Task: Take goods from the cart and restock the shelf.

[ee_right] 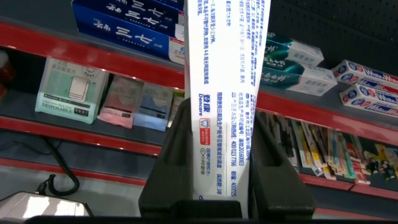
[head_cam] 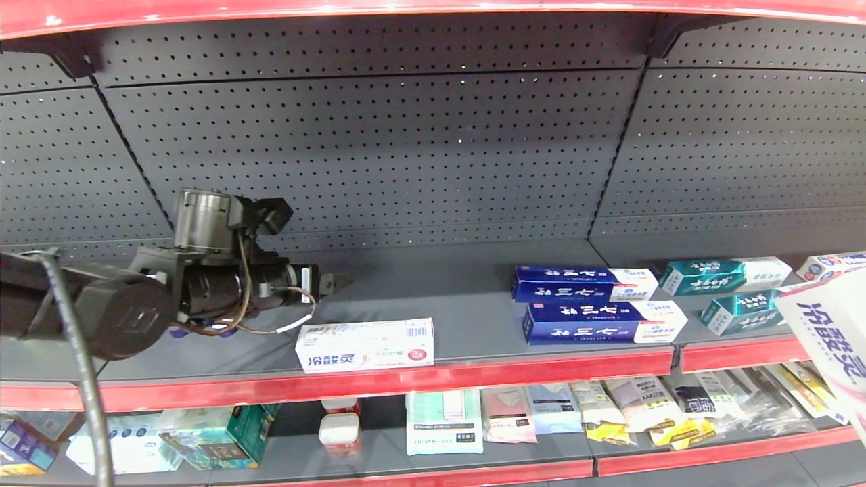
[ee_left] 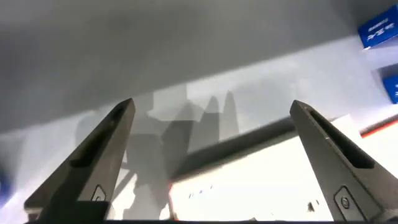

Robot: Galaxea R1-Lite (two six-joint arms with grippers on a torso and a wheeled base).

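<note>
A white toothpaste box (head_cam: 365, 345) lies flat at the front edge of the middle shelf (head_cam: 446, 291). My left gripper (head_cam: 337, 280) hovers just behind and left of it, open with nothing between the fingers (ee_left: 211, 106); the box's white top (ee_left: 261, 180) shows below them. My right gripper (ee_right: 225, 124) is shut on a second white toothpaste box (ee_right: 221, 81), held upright in front of the shelf. That box (head_cam: 833, 331) sits at the right edge of the head view.
Two blue toothpaste boxes (head_cam: 602, 321) and teal ones (head_cam: 724, 274) lie on the shelf's right half. Bare shelf lies between the white box and the blue ones. The lower shelf holds packets (head_cam: 443, 421), small jars (head_cam: 339, 429) and boxes (head_cam: 223, 433). A red price rail (head_cam: 406, 380) fronts the shelf.
</note>
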